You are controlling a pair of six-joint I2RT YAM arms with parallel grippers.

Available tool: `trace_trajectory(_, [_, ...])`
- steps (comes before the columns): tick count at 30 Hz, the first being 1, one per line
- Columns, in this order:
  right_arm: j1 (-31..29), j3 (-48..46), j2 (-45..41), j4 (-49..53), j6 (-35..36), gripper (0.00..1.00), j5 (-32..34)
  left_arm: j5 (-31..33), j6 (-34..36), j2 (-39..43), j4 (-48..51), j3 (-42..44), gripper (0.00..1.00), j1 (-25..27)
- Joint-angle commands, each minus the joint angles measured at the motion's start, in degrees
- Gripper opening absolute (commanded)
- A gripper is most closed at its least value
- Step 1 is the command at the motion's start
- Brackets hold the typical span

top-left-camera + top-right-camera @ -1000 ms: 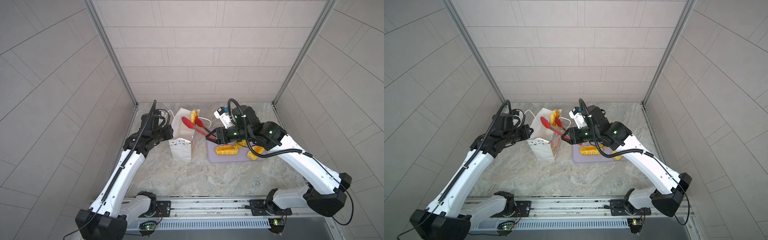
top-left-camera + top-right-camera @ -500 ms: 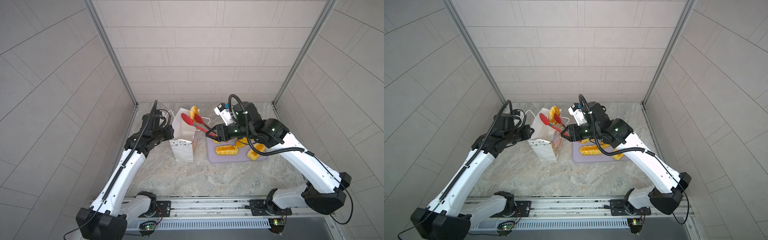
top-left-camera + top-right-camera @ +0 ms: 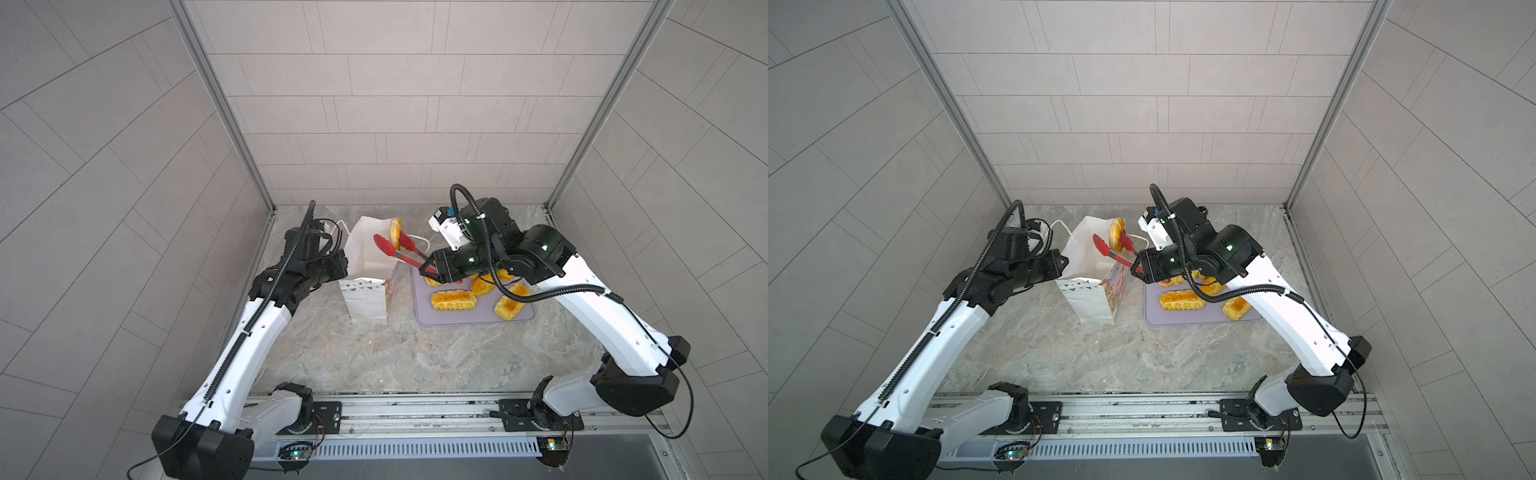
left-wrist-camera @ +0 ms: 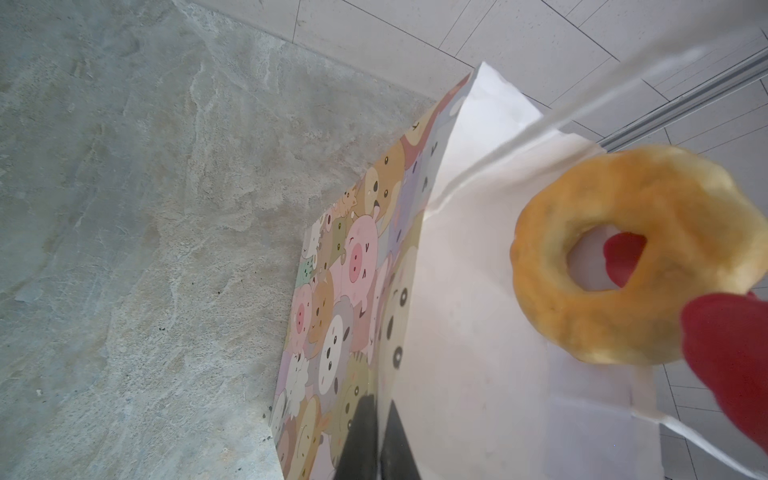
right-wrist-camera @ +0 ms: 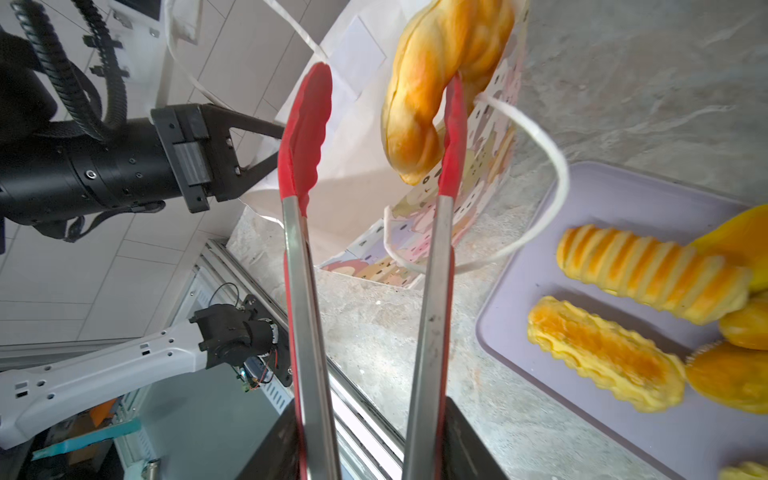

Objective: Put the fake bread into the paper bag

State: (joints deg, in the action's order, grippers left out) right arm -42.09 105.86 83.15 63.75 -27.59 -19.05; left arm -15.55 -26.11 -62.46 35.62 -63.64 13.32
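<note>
The left pincer point(image 3: 344, 261) pinches the rim of the paper bag point(image 3: 365, 299) and holds it open, just left of the middle in both top views. The right pincer point(image 3: 426, 266) grips red tongs point(image 3: 405, 259). Their tips are apart, and the ring doughnut point(image 3: 395, 232) seems to hang on one tip at the bag's upper edge. I think it should go over the white inside first, then tip down to slide off.

White-and-black L arm point(image 3: 249, 345) and R arm point(image 3: 611, 320) both lean inward, wrists level. Black L gripper point(image 3: 344, 259) jaws pinched shut; black R gripper point(image 3: 427, 268) jaws half-closed in a grip.
</note>
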Motion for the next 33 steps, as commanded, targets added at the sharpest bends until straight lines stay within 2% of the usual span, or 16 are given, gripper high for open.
trace_trajectory(1, [0.22,3.35,-1.17,6.9,3.92,0.48,5.87,0.79,-0.08,0.14,-0.72,0.26,0.0,0.27])
trace_trajectory(11, [0.21,8.58,-0.14,13.09,6.8,0.48,10.02,0.71,-0.19,0.23,-0.81,0.42,0.0,0.24])
trace_trajectory(27, [0.6,6.9,2.36,-0.99,4.53,0.47,-0.66,-0.03,-0.44,-1.18,-2.04,0.87,0.0,0.3])
trace_trajectory(33, [0.69,8.94,4.29,-2.03,4.48,0.47,-1.77,0.15,-0.26,-1.07,-2.13,0.97,0.0,0.33])
